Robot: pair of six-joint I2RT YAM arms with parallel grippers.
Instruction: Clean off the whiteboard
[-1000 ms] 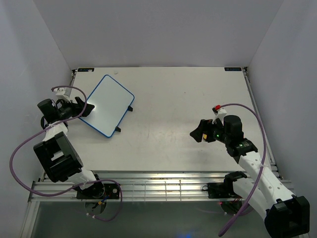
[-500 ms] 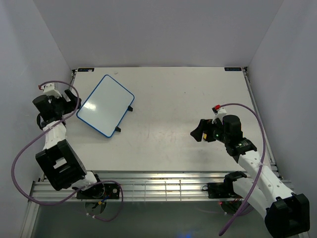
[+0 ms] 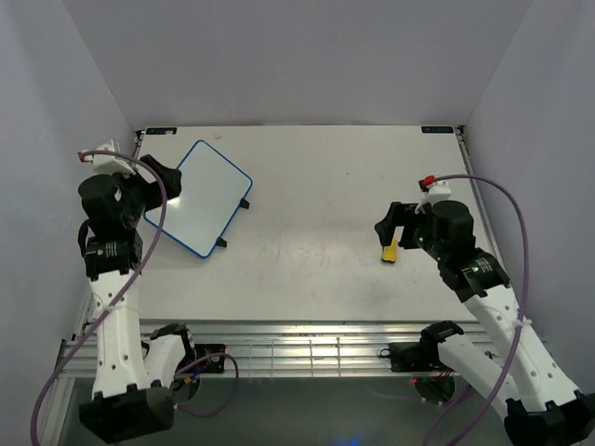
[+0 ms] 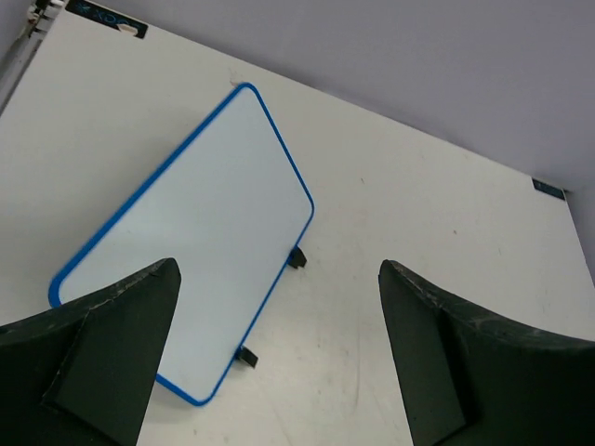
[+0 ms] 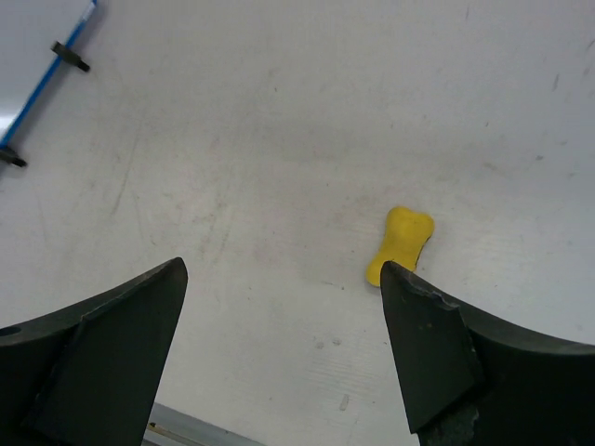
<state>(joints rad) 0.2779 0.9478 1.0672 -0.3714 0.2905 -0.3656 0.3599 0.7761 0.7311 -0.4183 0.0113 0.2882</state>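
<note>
The whiteboard [image 3: 200, 197] lies tilted at the table's far left, blank white in a thin blue frame with small black feet. It also shows in the left wrist view [image 4: 191, 269] and at a corner of the right wrist view [image 5: 37, 51]. My left gripper [image 3: 165, 183] is open and empty, held above the board's left edge; both fingers [image 4: 112, 353] frame the board. A small yellow eraser [image 3: 390, 250] lies on the table at the right. My right gripper [image 3: 392, 223] is open and empty above it; the eraser [image 5: 400, 245] sits just beyond the right finger [image 5: 465, 362].
White walls close in the table [image 3: 316, 177] at the back and on both sides. A metal rail [image 3: 297, 348] runs along the near edge between the arm bases. Purple cables loop beside both arms.
My left arm has risen and swung back toward the board's left edge. My right gripper has lifted and moved right, and the yellow eraser now lies uncovered on the table.
</note>
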